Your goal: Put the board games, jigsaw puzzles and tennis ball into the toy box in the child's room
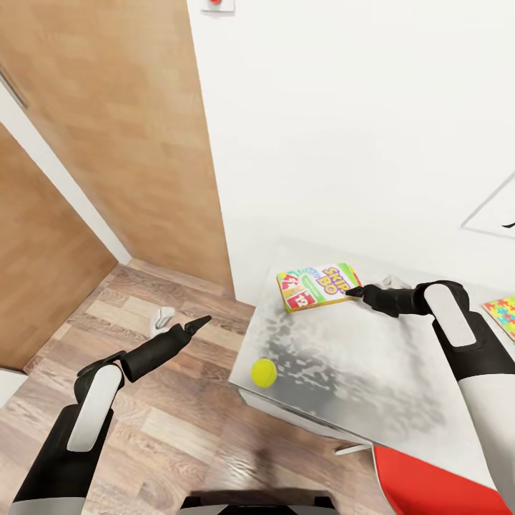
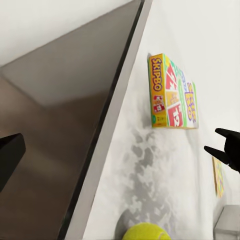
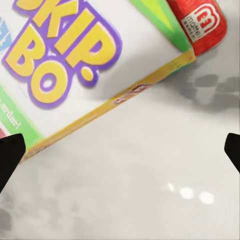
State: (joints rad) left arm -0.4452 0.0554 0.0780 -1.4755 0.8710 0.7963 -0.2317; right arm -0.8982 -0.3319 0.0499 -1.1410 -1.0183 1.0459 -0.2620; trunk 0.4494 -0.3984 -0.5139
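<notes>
One Skip-Bo box (image 1: 319,286) near table (image 1: 372,372) corner, ball (image 1: 263,373) at edge

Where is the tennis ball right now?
In the head view the tennis ball sits on the table near its front left corner, nearer the robot than the Skip-Bo box and apart from it.

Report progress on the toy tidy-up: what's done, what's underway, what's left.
Done: nothing visibly binned. Underway: the right gripper, open, sits at the Skip-Bo box lying on the table, not gripping it. Left: the tennis ball and a jigsaw puzzle on the table; the left gripper hangs over the floor.
</notes>
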